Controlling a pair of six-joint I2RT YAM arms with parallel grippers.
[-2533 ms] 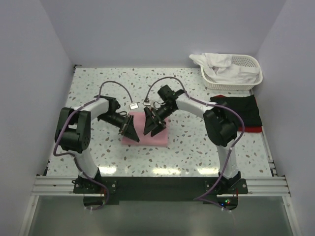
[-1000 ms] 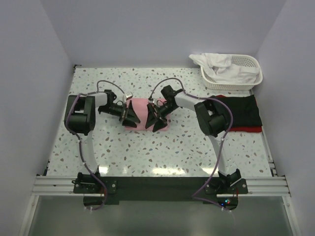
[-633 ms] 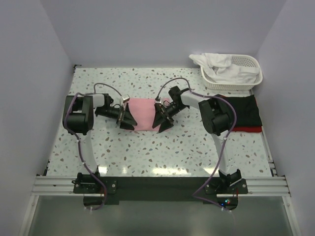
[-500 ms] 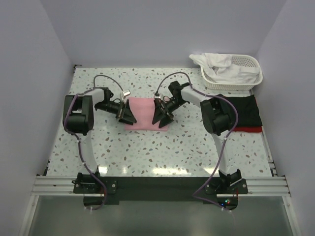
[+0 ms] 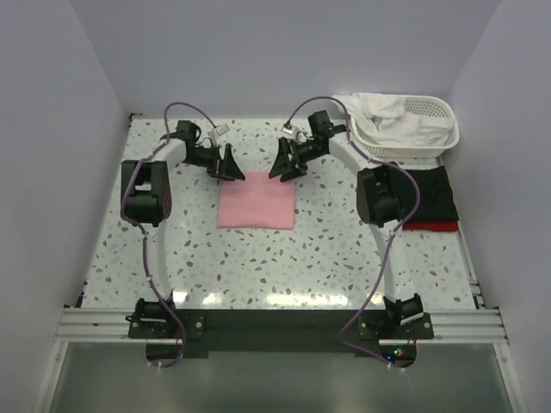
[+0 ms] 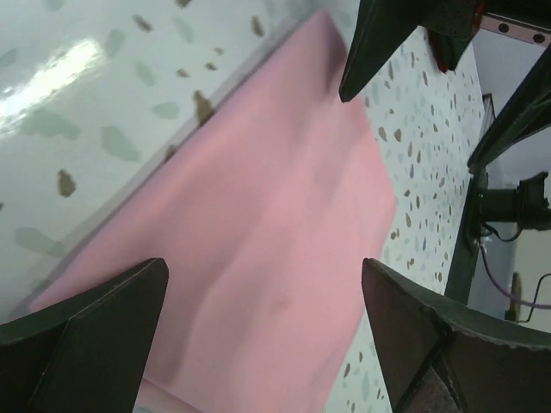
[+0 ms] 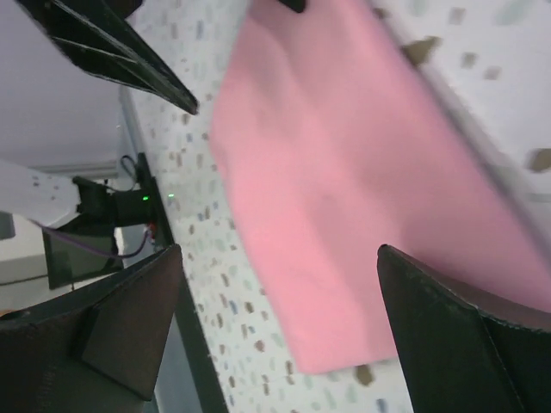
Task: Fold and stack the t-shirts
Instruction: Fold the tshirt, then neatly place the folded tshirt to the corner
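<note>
The pink t-shirt (image 5: 256,200) lay folded flat in a rectangle at the middle of the counter (image 5: 172,249). The left gripper (image 5: 229,163) and right gripper (image 5: 282,161) hung over its far edge, both spread wide and holding nothing. To the right, a black t-shirt (image 5: 426,194) lay on a red t-shirt (image 5: 439,226), beside the basket (image 5: 435,140) holding a white t-shirt (image 5: 383,116).

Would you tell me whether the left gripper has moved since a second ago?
Yes: the left gripper went farther from the front rail, toward the back.
</note>
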